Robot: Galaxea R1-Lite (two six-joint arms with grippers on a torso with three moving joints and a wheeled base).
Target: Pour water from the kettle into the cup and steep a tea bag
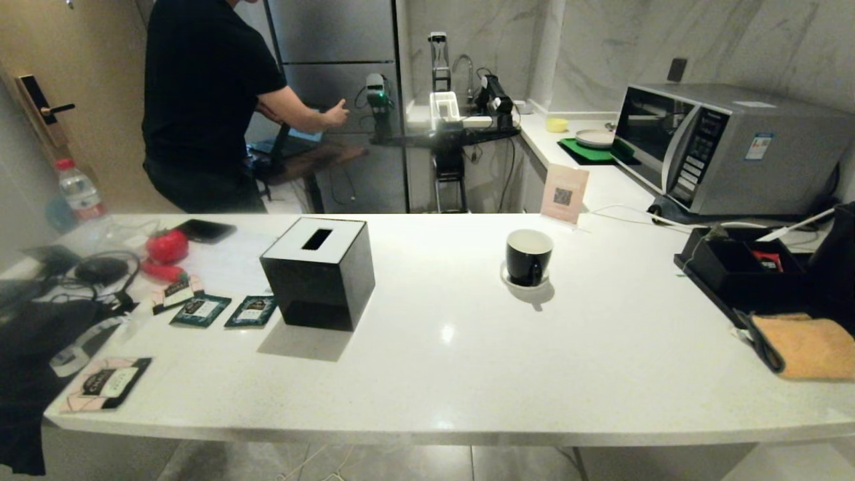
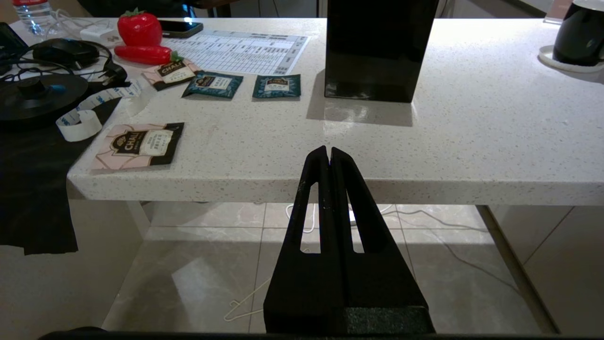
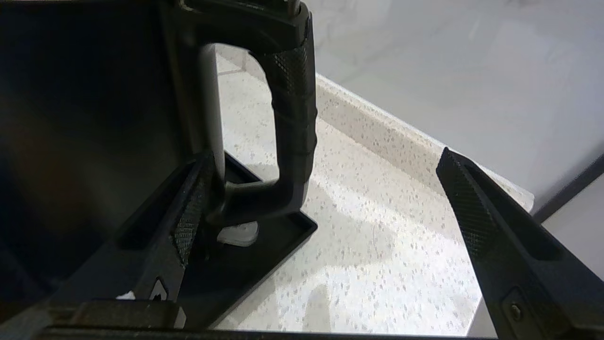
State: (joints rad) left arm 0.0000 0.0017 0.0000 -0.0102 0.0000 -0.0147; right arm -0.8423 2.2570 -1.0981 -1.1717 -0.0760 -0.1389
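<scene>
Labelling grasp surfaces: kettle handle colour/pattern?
Matte black with fine diamond knurling on the kettle handle; best in the right wrist view.

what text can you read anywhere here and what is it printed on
"CHALI": pink-and-black sachet.
"CHALI": smaller pink-and-black sachet.
Teal sachets: labels too small.
Printed sheet: table unreadable.
Card with QR code: no readable words.
Microwave panel and stickers: too blurred.

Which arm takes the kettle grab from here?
Right. The right gripper has its jaws open around the kettle handle. The left gripper is shut, parked below the counter edge, far from it.
</scene>
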